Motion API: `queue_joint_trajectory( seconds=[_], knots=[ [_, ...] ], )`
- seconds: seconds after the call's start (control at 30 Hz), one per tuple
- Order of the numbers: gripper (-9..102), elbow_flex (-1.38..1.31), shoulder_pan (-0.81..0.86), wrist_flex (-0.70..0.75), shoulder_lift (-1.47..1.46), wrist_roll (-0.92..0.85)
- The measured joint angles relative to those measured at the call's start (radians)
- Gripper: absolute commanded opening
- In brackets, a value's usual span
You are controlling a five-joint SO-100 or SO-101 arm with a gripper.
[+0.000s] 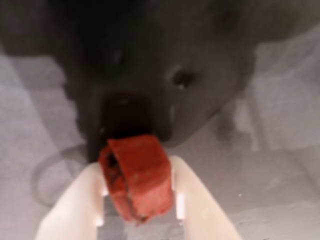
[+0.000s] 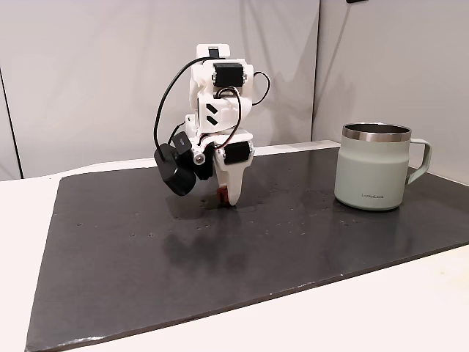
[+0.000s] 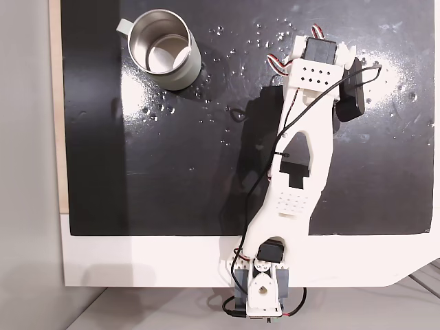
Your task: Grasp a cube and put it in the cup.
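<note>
One cube (image 1: 137, 177) (red-orange), one cup (image 2: 372, 168).

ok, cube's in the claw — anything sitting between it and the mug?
Nothing visible. The claw grips the cube low over the dark mat. In a fixed view, bare mat lies between it and the mug, with only specks or droplets on it. The mug's mouth is open.

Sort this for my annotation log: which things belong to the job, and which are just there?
Job: cube, held between the gripper fingers; cup, standing apart.
Just there: black mat; water droplets on it; white table.
</note>
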Motion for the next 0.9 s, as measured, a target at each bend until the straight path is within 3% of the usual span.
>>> queue_joint_trajectory(
  seconds=[0.57,0.9],
  knots=[
    [8,0.000,0.000,0.006,0.006,0.005],
    [8,-0.080,-0.018,0.091,0.037,0.018]
  ],
)
